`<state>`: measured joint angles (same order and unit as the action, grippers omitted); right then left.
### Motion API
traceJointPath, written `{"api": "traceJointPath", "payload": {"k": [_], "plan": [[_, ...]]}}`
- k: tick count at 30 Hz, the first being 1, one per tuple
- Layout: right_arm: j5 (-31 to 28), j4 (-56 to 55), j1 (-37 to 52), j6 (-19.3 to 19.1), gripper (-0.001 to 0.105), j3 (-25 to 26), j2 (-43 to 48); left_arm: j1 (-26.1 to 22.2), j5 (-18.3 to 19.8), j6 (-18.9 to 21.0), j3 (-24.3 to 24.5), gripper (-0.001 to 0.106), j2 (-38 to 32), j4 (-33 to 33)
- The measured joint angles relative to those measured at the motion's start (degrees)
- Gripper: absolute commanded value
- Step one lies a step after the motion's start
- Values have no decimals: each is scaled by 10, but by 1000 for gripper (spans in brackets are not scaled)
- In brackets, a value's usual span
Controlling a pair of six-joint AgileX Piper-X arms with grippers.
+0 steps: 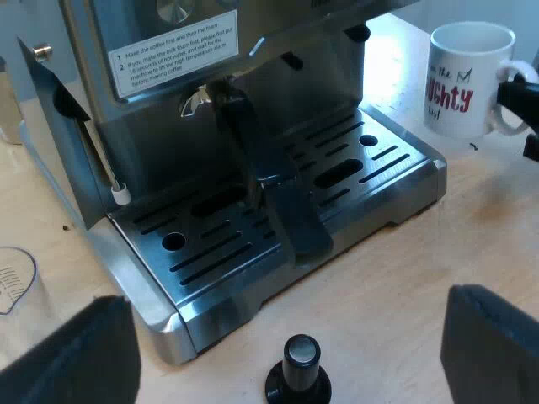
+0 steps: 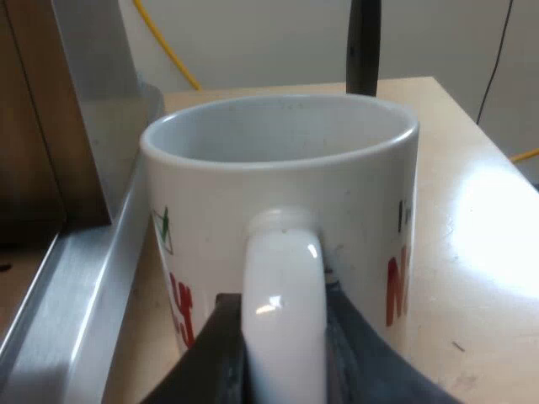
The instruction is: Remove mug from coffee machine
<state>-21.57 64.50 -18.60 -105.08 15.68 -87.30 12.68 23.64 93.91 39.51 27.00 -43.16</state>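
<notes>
White ceramic mug with red and green letters is held upright a little above the pale wooden table, just beside the steel espresso machine and off its slotted metal drip tray. The mug's thick white handle points toward the right wrist, at six o'clock on its rim. The right gripper comes in low and level, and its two black fingers press on both sides of this handle, so they hold the mug. In the left wrist view the right gripper is at the handle of the mug.

The left arm is raised and tilted down toward the machine's front. The left gripper has its fingers wide apart, holding nothing. From it, the mug is at about two o'clock, well apart. Between its fingers, on the table near the tray's edge, stands a tamper with a black knob. The dark handle of the metal holder sticks out over the tray at twelve o'clock. A clear measuring glass stands on the table at about nine o'clock.
</notes>
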Motion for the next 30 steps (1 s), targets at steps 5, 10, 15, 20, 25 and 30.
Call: {"api": "traceJointPath", "payload": {"k": [5,10,15,20,25,30], "plan": [[1,23,0,-1,0,1,-29,0,0,0,0,87,0,0],[3,31,0,-1,0,1,-50,0,0,0,0,87,0,0],[3,34,0,11,0,1,-56,0,0,0,0,87,0,0],[-1,21,0,32,0,1,-56,0,0,0,0,87,0,0],[-1,12,0,35,0,4,-56,0,0,0,0,87,0,0],[6,4,0,35,0,4,-56,0,0,0,0,87,0,0]]}}
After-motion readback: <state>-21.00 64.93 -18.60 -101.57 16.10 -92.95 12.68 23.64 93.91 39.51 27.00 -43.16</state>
